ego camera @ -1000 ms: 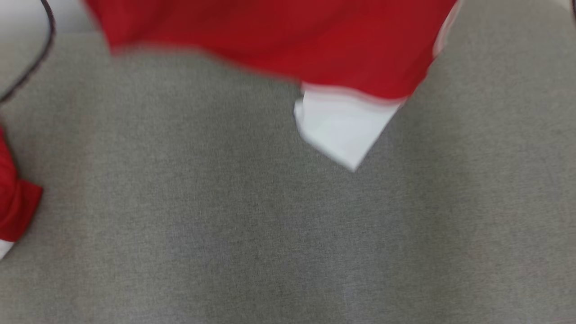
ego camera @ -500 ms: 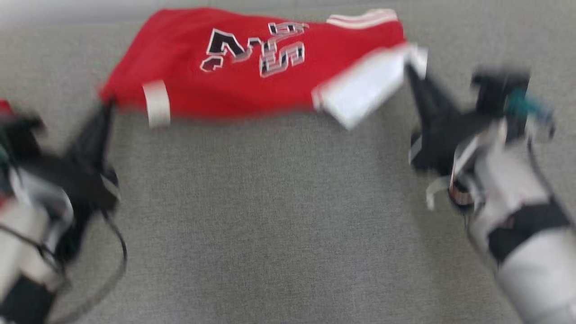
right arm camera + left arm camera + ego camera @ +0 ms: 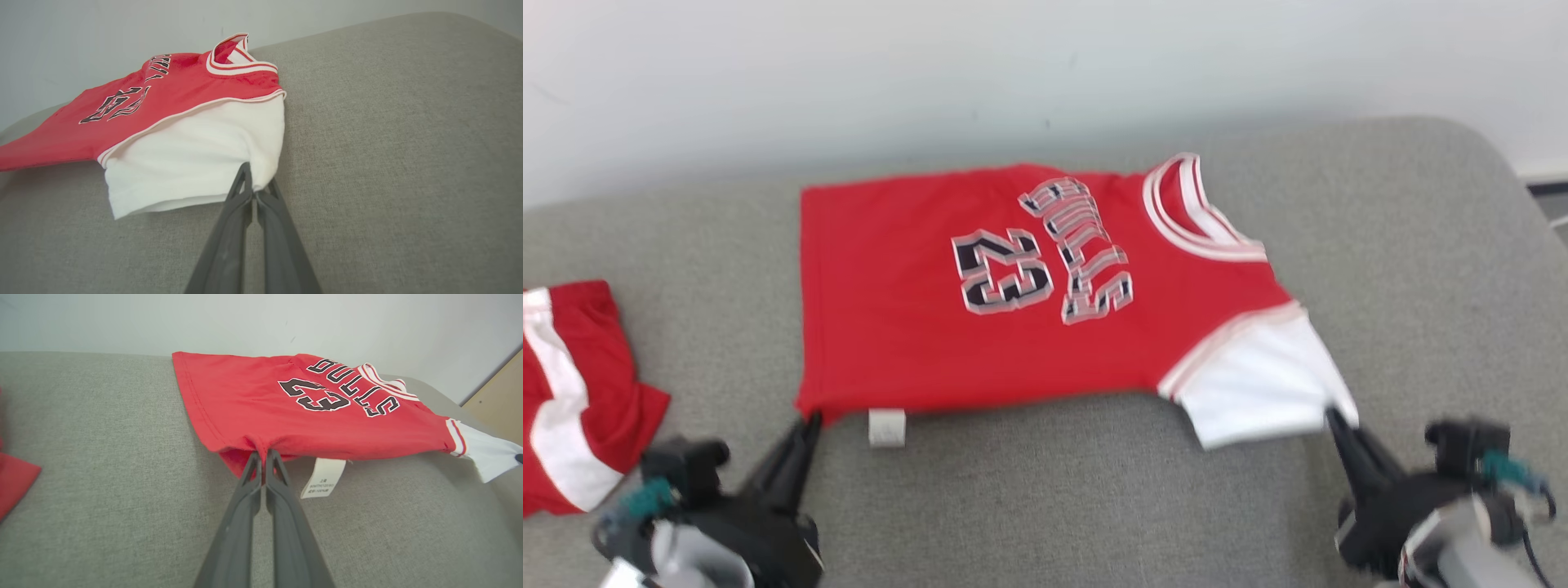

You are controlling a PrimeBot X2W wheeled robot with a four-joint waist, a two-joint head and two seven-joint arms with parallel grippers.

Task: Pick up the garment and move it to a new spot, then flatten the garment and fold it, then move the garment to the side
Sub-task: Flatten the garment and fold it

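While its near edge is pinched, the jersey (image 3: 907, 327) fronts open cushion (image 3: 1045, 506).

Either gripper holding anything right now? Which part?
Both hold the jersey: left gripper pinches its hem corner, right gripper pinches the white sleeve at its edge.

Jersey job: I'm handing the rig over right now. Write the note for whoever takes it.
Tools: left tool shut on the jersey at its near hem corner; right tool shut on the white sleeve.
Things: jersey lies spread, print up, on the grey cushion; a second red garment sits at the far left.
Done: jersey picked up and laid out.
Left: smooth it flat, fold it, move it aside.
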